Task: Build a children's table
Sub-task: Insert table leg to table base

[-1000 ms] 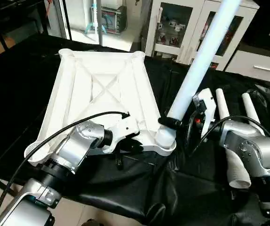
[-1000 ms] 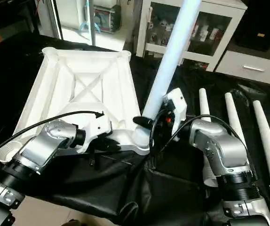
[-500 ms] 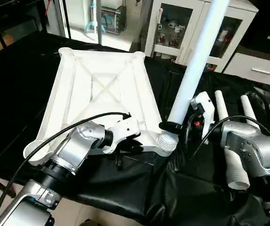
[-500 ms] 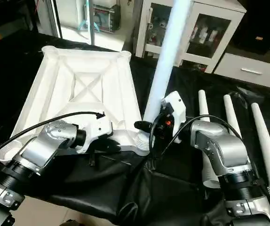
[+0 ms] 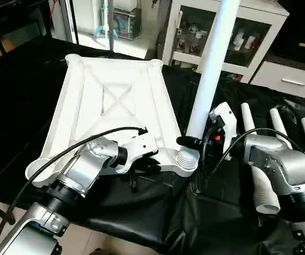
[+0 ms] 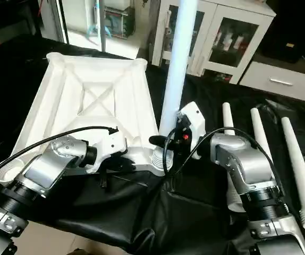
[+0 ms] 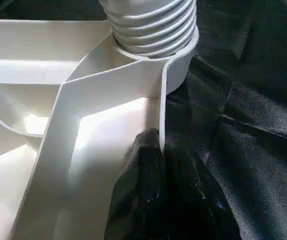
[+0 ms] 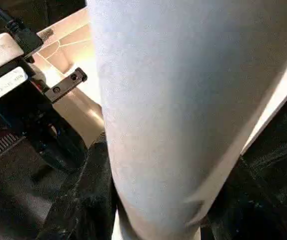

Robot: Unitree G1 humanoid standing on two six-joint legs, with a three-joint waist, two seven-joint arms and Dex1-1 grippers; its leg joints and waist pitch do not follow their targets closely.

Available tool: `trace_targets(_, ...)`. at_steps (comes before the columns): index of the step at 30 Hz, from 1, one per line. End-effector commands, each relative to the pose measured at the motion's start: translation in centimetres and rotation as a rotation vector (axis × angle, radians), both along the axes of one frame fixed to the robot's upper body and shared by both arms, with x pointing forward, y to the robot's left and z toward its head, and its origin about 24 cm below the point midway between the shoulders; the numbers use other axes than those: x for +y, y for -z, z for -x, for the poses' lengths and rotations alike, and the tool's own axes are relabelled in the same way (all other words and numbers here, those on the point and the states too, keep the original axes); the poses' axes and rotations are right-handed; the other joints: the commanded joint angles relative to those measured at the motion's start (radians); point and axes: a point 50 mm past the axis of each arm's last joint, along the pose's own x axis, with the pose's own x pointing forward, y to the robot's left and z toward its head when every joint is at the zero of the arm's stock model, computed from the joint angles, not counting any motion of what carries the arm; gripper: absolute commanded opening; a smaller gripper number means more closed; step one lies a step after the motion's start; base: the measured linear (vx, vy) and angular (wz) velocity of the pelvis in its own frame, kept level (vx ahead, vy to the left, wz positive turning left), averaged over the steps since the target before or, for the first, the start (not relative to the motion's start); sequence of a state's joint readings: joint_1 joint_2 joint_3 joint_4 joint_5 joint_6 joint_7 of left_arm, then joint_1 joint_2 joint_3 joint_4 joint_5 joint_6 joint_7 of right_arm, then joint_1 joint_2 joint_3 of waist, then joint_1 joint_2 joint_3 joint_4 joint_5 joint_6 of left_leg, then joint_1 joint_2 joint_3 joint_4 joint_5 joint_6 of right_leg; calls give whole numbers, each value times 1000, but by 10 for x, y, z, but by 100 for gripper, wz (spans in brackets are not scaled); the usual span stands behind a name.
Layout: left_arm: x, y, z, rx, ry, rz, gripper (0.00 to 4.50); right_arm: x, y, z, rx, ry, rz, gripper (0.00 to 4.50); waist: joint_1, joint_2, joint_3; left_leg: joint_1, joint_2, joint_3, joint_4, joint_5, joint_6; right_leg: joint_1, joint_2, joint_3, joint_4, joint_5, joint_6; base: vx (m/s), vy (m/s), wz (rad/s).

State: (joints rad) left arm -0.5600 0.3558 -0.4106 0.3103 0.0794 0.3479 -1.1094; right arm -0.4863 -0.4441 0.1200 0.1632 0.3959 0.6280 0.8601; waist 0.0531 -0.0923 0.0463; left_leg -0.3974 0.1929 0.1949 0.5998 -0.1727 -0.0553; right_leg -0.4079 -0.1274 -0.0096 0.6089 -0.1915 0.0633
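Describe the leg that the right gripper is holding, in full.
The held leg is a long, round, smooth white tube, plastic by its look, running out past the picture's top. It stands nearly upright, leaning slightly. Its lower end carries a ribbed thread, part of which sits above the round corner socket at the near right corner of the upturned white tabletop. The right gripper clasps it just above the thread, black fingers on either side. The left gripper pinches the tabletop's rim close by.

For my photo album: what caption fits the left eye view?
Right gripper stands a white leg in the upturned tabletop's corner socket; left gripper pinches the rim.
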Motion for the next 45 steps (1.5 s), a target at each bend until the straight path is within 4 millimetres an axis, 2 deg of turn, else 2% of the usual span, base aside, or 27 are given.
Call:
trace_targets(1, -8, 26, 14, 115, 11, 2, 0, 3, 10, 1, 46, -2, 13, 184, -5, -9, -40, 24, 29, -10, -95, -343, -36, 10, -3, 6, -83, -338, -140, 0, 0, 0)
trace_targets(8, -6, 26, 14, 116, 3, 2, 0, -4, 22, 4, 87, 56, -23, 184, -7, -11, -39, 23, 29, -12, -98, -369, -43, 6, -2, 7, -87, -353, -129, 0, 0, 0)
trace_targets(14, -6, 27, 15, 118, 2, 4, 0, -11, 32, 9, 116, 119, -77, 184, -9, -8, -35, 24, 30, -15, -103, -408, -50, 3, -3, 6, -94, -388, -122, 0, 0, 0)
trace_targets(16, -6, 27, 15, 118, 2, 5, 0, -13, 35, 11, 122, 140, -97, 184, -9, -6, -37, 28, 30, -16, -106, -409, -52, 4, -4, 6, -97, -392, -119, 0, 0, 0)
trace_targets(19, -7, 26, 14, 118, 0, 9, 0, -15, 40, 15, 131, 178, -142, 184, -9, -6, -33, 33, 30, -14, -108, -430, -54, -2, -3, 8, -104, -399, -120, 0, 0, 0)
trace_targets(21, -8, 26, 14, 118, 0, 10, 0, -15, 44, 18, 132, 193, -151, 184, -9, -5, -34, 31, 31, -17, -111, -438, -56, 2, -4, 6, -103, -406, -116, 0, 0, 0)
trace_targets(22, -8, 26, 14, 118, 1, 11, 0, -14, 46, 21, 139, 202, -169, 184, -6, -3, -35, 34, 32, -15, -111, -429, -55, 1, -4, 7, -103, -389, -117, 0, 0, 0)
trace_targets(25, -8, 26, 15, 119, 2, 10, 0, -13, 48, 24, 141, 205, -181, 184, -7, -4, -33, 31, 31, -16, -114, -435, -56, 3, -3, 6, -104, -387, -114, 0, 0, 0)
trace_targets(30, -8, 26, 14, 119, -1, 12, 0, -10, 51, 35, 131, 230, -240, 184, -4, -2, -33, 35, 32, -14, -117, -429, -54, 0, -4, 8, -110, -395, -104, 0, 0, 0)
trace_targets(34, -8, 25, 14, 120, -2, 13, 0, -10, 53, 39, 127, 239, -254, 184, -3, -1, -33, 32, 33, -13, -120, -399, -50, 5, -1, 7, -105, -344, -109, 0, 0, 0)
trace_targets(36, -8, 25, 14, 120, -3, 13, 0, -10, 54, 41, 123, 241, -257, 184, -2, 2, -31, 34, 33, -13, -121, -412, -50, 3, -3, 7, -108, -359, -108, 0, 0, 0)
trace_targets(41, -8, 25, 13, 118, -5, 13, 0, -11, 54, 48, 82, 259, -275, 184, -2, 0, -29, 33, 33, -15, -122, -441, -51, 0, -5, 9, -115, -414, -89, 0, 0, 0)
trace_targets(45, -7, 26, 14, 119, -6, 12, 0, -12, 55, 53, 47, 263, -266, 184, -2, 0, -29, 32, 34, -16, -124, -443, -51, 0, -5, 9, -116, -416, -84, 0, 0, 0)
